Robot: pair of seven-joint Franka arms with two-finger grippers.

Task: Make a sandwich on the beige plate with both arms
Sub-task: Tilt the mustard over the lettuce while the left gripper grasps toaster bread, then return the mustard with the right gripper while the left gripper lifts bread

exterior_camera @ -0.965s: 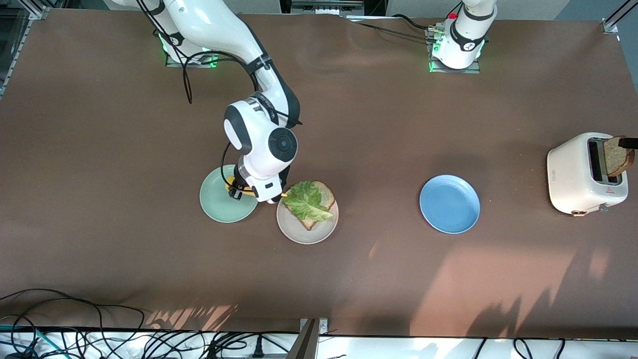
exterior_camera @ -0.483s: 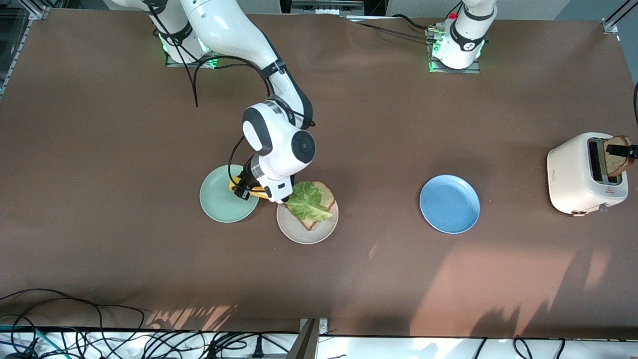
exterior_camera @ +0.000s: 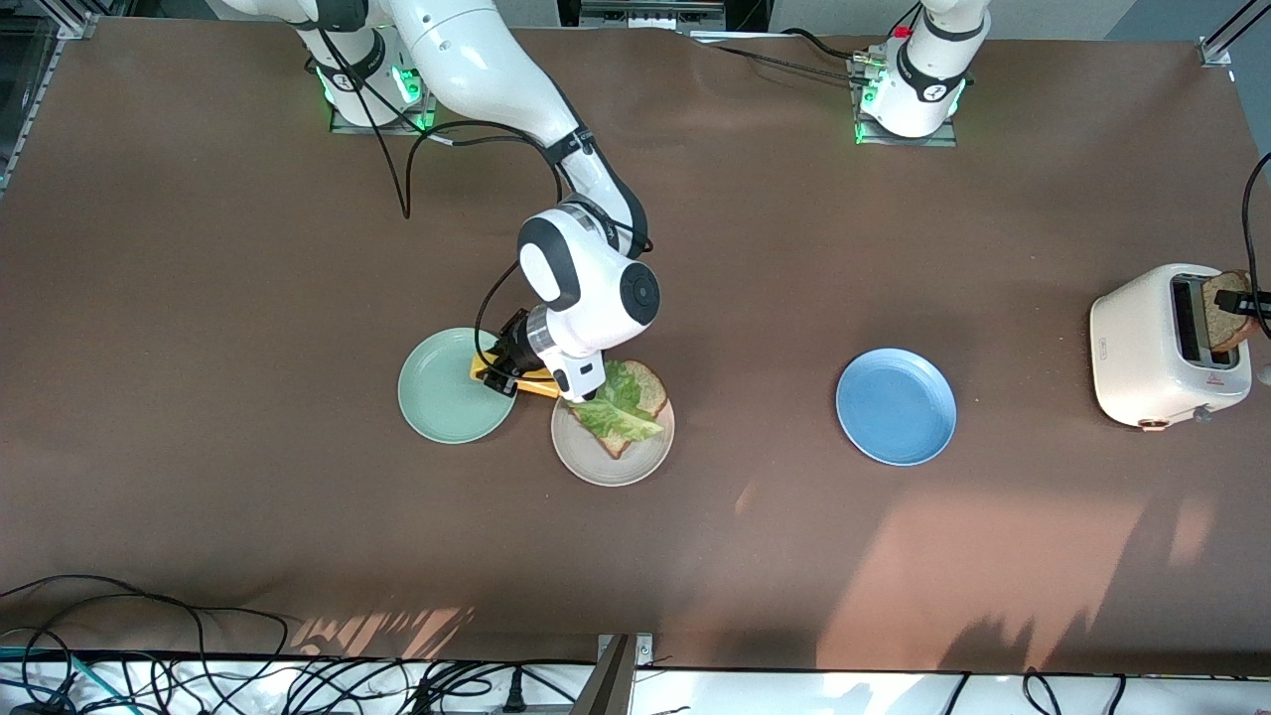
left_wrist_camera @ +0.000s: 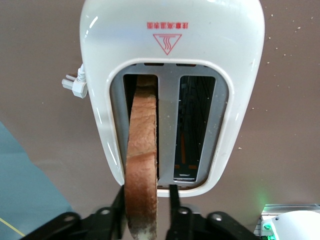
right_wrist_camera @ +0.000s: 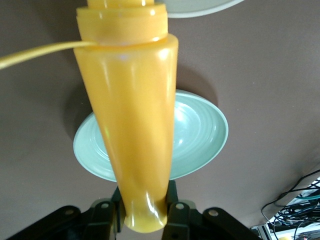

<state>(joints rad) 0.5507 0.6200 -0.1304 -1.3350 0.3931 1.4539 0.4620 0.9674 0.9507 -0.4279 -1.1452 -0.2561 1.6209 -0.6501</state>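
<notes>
The beige plate [exterior_camera: 635, 459] holds one brown bread slice [exterior_camera: 650, 387] with a green lettuce leaf [exterior_camera: 618, 413] on top. My right gripper [exterior_camera: 506, 373] is shut on a yellow squeeze bottle [exterior_camera: 541, 389], over the gap between the mint green plate and the beige plate. The bottle points toward the lettuce, and its tip is hidden under the wrist. In the right wrist view the right gripper [right_wrist_camera: 145, 202] pinches the yellow bottle [right_wrist_camera: 132, 125]. My left gripper [exterior_camera: 1243, 301] is closing on a second bread slice [exterior_camera: 1227, 320] at the toaster. In the left wrist view the left gripper's fingers are either side of this slice [left_wrist_camera: 142, 160], which stands in a toaster slot.
The mint green plate [exterior_camera: 437, 402] lies beside the beige plate toward the right arm's end; it also shows in the right wrist view [right_wrist_camera: 200, 135]. A blue plate [exterior_camera: 896, 405] lies mid-table. The white toaster [exterior_camera: 1142, 348] stands at the left arm's end [left_wrist_camera: 170, 45]. Cables lie along the front edge.
My right arm has carried the yellow bottle from over the mint green plate toward the beige plate. The left gripper has lowered and begun closing on the slice at the toaster.
</notes>
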